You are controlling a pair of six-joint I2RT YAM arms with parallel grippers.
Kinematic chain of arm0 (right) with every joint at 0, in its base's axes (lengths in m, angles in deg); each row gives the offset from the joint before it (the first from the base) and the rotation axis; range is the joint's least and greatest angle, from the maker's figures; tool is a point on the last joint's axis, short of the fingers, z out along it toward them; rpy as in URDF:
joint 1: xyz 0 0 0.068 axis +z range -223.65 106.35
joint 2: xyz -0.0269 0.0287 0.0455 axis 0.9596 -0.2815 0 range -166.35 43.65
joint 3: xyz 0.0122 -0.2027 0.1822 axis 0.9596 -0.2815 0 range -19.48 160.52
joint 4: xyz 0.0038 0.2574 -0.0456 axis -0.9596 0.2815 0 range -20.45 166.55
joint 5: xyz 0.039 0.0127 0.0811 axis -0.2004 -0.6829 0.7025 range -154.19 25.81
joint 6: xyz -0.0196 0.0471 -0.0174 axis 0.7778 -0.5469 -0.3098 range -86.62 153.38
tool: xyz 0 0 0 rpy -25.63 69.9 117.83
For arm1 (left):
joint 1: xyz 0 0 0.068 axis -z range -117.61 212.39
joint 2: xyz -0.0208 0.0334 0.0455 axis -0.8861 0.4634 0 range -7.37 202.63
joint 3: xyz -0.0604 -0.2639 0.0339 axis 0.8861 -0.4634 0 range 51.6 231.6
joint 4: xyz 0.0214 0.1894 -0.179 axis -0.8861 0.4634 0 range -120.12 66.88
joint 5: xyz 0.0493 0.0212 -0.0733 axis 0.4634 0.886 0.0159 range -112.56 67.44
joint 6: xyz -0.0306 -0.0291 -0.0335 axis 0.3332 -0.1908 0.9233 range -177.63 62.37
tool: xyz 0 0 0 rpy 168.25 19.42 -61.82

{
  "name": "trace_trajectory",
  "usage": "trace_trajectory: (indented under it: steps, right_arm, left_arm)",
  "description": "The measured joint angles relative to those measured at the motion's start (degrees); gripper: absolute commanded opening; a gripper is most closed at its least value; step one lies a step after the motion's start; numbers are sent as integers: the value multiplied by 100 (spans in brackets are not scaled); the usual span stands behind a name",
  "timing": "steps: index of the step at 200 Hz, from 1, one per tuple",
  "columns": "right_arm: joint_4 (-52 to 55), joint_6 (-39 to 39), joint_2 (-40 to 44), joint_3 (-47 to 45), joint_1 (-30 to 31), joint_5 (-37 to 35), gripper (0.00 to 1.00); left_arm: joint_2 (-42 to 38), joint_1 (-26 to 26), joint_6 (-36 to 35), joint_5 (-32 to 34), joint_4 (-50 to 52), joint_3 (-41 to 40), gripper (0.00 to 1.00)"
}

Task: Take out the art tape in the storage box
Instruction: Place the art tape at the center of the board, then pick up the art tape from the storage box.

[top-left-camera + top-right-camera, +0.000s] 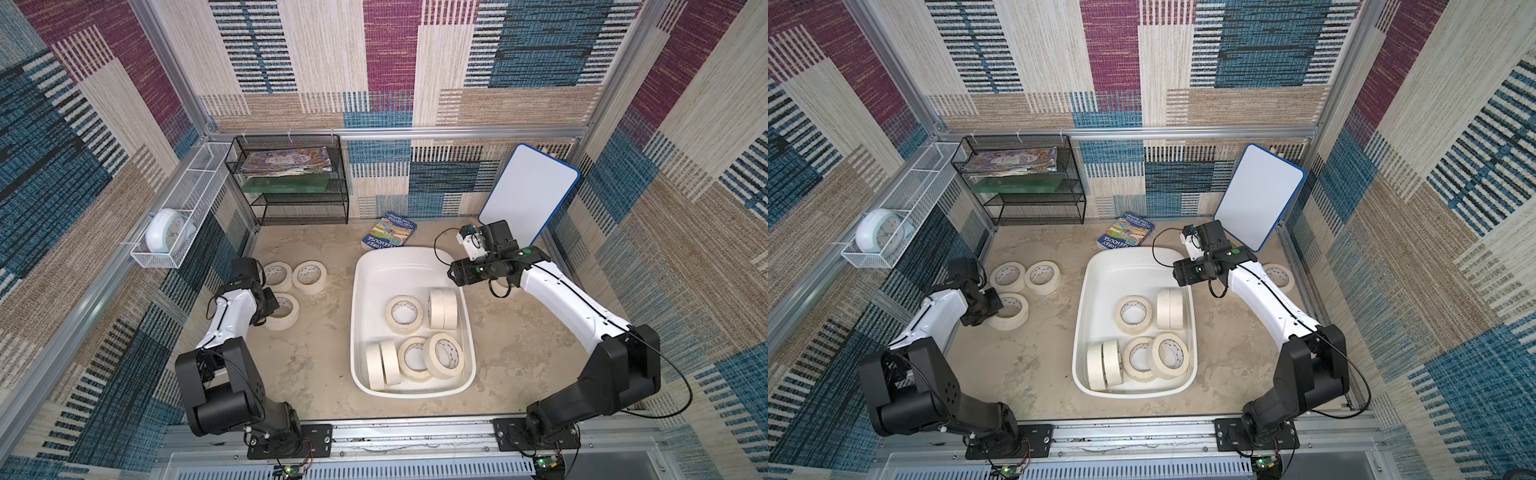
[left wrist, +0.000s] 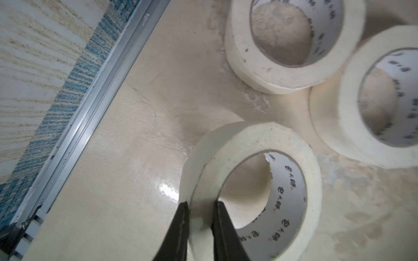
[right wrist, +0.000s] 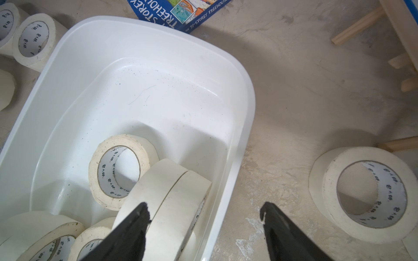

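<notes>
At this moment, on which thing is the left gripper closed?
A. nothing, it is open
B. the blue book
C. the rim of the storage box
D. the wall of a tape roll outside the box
D: in the left wrist view the left gripper has one finger inside and one outside the wall of a tape roll, which a top view shows well apart from the storage box.

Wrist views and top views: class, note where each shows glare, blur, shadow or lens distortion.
Left wrist view: glare patch on the table beside the nearest tape roll; a farther roll is blurred. Right wrist view: a broad shadow crosses the table near the book. Both top views: wide-angle lens splays the frame posts outward.
</notes>
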Motion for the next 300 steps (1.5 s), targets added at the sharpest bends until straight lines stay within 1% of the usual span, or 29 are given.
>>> trace_trajectory:
  steps: [29, 52, 86, 91, 99, 115, 130, 141, 154, 171, 191, 218, 232, 244, 274, 300]
  right_arm:
    - [-15, 2, 144, -83, 48, 46, 82]
    - [-57, 4, 236, -197, 240, 101, 83]
    - [-46, 4, 275, -356, 507, 118, 82]
    - [-42, 4, 275, -361, 531, 111, 83]
    - [-37, 4, 278, -361, 601, 83, 82]
    - [0, 20, 278, -280, 826, 48, 82]
    - [33, 42, 227, -94, 1117, -9, 82]
    - [52, 63, 138, 61, 1335, -37, 82]
    - [74, 87, -31, 258, 1565, -87, 82]
    - [94, 144, -345, 487, 1805, -157, 81]
    - [114, 203, -826, 706, 1910, -162, 79]
    - [98, 299, -1591, 1008, 1928, -212, 74]
    - [94, 348, -1993, 1200, 1934, -216, 73]
    - [98, 378, -2326, 1373, 1943, -216, 71]
    - [186, 380, -2977, 1768, 1928, -219, 70]
    - [240, 367, -3213, 1902, 1917, -221, 69]
  left_arm:
    - [579, -70, 7, 216, -385, 81, 0]
    - [1025, -81, -4, 341, -577, 289, 0]
    - [1196, -70, -61, 608, -704, 396, 0]
    - [1196, -72, -68, 634, -717, 396, 3]
    - [1187, -72, -109, 699, -719, 402, 12]
    - [1115, -68, -153, 826, -708, 437, 44]
    - [975, -57, -170, 914, -664, 452, 65]
    - [850, -37, -173, 951, -621, 463, 77]
    - [686, -11, -170, 979, -560, 468, 85]
    - [422, 20, -190, 979, -437, 479, 89]
    - [-107, 109, -190, 870, -267, 481, 92]
    - [-1005, 533, -201, 560, -74, 472, 93]
    - [-1368, 949, -238, 417, 66, 479, 93]
    - [-1604, 1419, -278, 343, 262, 503, 93]
    - [-1974, 2498, -343, 238, 643, 498, 92]
    - [-2157, 3101, -341, -9, 914, 507, 90]
